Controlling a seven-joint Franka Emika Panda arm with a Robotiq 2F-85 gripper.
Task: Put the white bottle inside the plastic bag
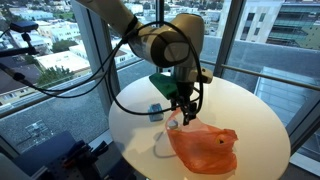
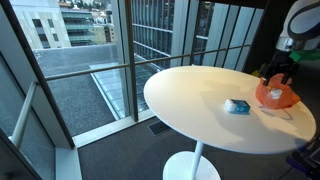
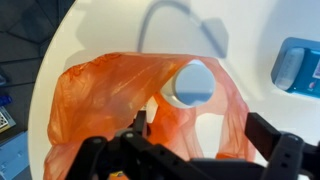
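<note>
Peering down through the wrist view first: finding the gripper (image 3: 200,140) hanging spread wide, clamping nothing, with its dark fingers (image 3: 140,130) hovering over the near part of the orange plastic bag (image 3: 95,100). Spotting the white bottle (image 3: 192,82) just past the fingertips, showing its round top to the camera, sitting at the far edge of the bag with orange film hugging the near side and both flanks. Not managing to tell whether fully inside or just poking out of the mouth, tbh. Noticing a blue packet (image 3: 297,65) further out, lying flat on the white round table (image 3: 120,30), near the bag but not touching. Switching to both exterior views: seeing the gripper (image 1: 181,108) pointing straight down at one end of the crumpled bag (image 1: 205,148), and from the opposite angle seeing the bag (image 2: 276,95) sitting toward the far side of the table (image 2: 190,110) with the blue packet (image 2: 237,106) just beside it. Looking past all that at tall glass windows (image 2: 100,60) wrapping around the room and city buildings (image 1: 60,35) way out behind.
</note>
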